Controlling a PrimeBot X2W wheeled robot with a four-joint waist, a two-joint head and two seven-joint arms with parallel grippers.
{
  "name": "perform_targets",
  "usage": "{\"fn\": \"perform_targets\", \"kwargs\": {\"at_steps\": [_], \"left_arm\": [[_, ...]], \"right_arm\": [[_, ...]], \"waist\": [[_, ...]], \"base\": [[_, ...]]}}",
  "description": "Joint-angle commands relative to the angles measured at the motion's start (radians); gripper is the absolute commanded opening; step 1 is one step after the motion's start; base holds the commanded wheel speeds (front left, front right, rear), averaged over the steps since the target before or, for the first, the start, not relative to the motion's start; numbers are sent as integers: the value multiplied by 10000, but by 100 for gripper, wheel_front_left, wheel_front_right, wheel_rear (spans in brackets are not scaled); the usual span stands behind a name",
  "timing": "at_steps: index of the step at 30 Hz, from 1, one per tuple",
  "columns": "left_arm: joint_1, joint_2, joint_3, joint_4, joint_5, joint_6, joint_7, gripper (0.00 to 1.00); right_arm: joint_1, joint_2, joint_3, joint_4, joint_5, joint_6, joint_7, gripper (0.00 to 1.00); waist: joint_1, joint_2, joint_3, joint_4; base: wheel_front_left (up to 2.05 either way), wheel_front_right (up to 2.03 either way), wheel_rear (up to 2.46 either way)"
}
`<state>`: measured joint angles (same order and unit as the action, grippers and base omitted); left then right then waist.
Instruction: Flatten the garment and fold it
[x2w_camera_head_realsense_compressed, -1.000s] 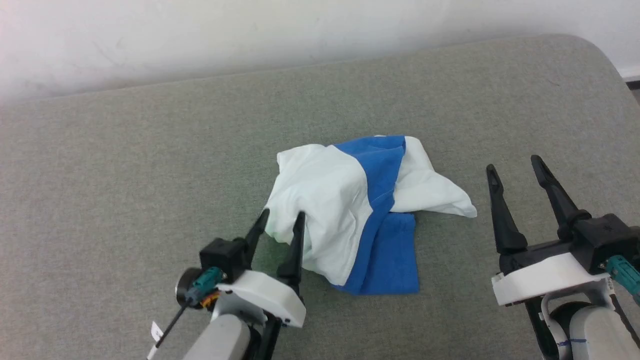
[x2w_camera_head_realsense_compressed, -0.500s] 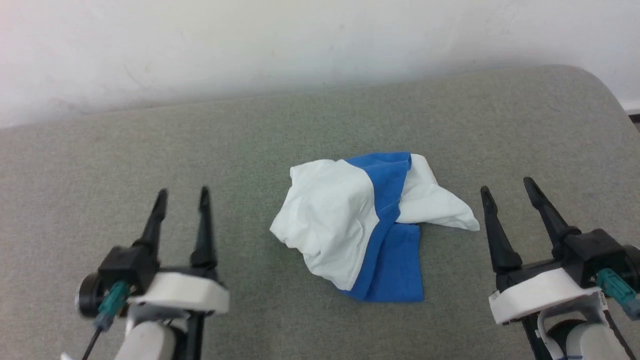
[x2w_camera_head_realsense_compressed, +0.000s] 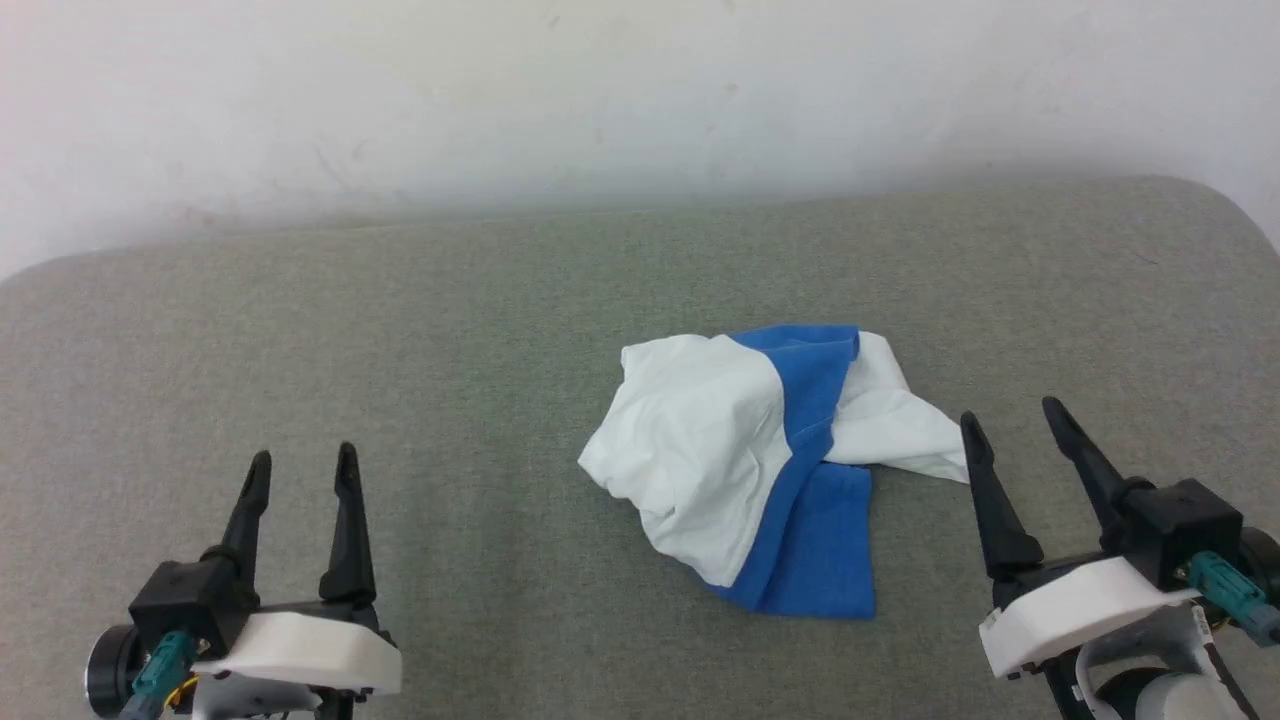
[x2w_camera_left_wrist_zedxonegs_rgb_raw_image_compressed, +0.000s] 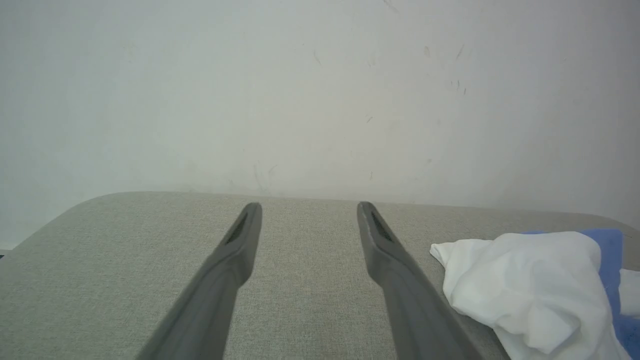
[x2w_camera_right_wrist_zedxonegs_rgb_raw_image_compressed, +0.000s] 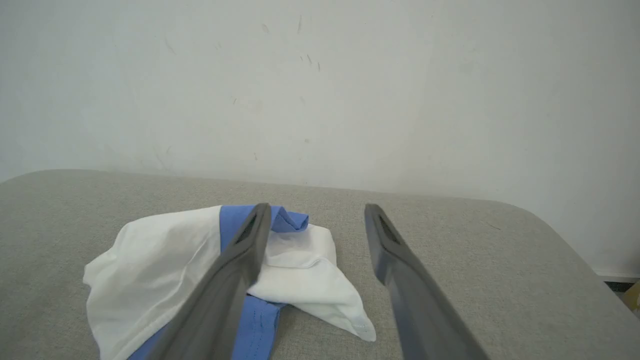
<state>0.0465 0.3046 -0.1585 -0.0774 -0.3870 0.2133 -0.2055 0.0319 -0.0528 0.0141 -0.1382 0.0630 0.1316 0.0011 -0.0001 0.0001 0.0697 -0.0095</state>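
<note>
The garment (x2w_camera_head_realsense_compressed: 730, 470) lies crumpled on the counter (x2w_camera_head_realsense_compressed: 400, 330), flattening not yet begun. The left gripper (x2w_camera_head_realsense_compressed: 303, 452) at its 8 o'clock and the right gripper (x2w_camera_head_realsense_compressed: 1009, 410) at 3 o'clock stand released, empty. Next, likely: pinch 2 edges and spread.

Crumpled garment (x2w_camera_right_wrist_zedxonegs_rgb_raw_image_compressed: 150, 265) lies by wide-spread right end effector (x2w_camera_right_wrist_zedxonegs_rgb_raw_image_compressed: 317, 212).

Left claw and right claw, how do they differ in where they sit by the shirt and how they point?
The left claw sits well away from the garment, with bare grey surface between them; the right claw is close beside its white corner. The left claw points almost straight up the head view; the right claw leans toward the garment. Both are open and hold nothing.
</note>
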Motion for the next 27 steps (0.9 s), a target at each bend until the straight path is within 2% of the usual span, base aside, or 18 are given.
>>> {"fn": "perform_targets", "kwargs": {"at_steps": [1, 8, 19, 24, 25, 26, 27], "left_arm": [[39, 37, -55, -81, 55, 20, 43, 100], [-333, -68, -299, -95, 39, -122, 29, 100], [-755, -564, -607, 339, -109, -317, -263, 100], [-910, -728, -650, 614, -151, -407, -381, 100], [-930, -747, -649, 658, -154, -421, -398, 100], [-941, -759, -637, 698, -155, -429, -415, 100], [-944, -766, -619, 734, -159, -435, -430, 100]], "right_arm": [[1, 26, 3, 127, 200, -9, 94, 100], [-986, 5, 92, 1316, 560, -9, 947, 100], [-3268, -1335, 1266, 3692, 2497, -9, 3630, 100], [-4011, -1715, 1824, 4517, 3241, -9, 4357, 100], [-4100, -1770, 1975, 4603, 3403, -9, 4433, 78], [-4179, -1839, 2096, 4645, 3510, -9, 4439, 45], [-4237, -1881, 2210, 4658, 3638, -9, 4423, 0]], "waist": [[1, -1, 53, 145], [1, -1, 317, 692], [1, -1, 667, 1580], [1, -1, 740, 1829], [1, -1, 737, 1854], [1, -1, 728, 1865], [1, -1, 713, 1862]], "base": [[0, 0, 0], [0, 0, 0], [0, 0, 0], [0, 0, 0], [0, 0, 0], [0, 0, 0], [0, 0, 0]]}}
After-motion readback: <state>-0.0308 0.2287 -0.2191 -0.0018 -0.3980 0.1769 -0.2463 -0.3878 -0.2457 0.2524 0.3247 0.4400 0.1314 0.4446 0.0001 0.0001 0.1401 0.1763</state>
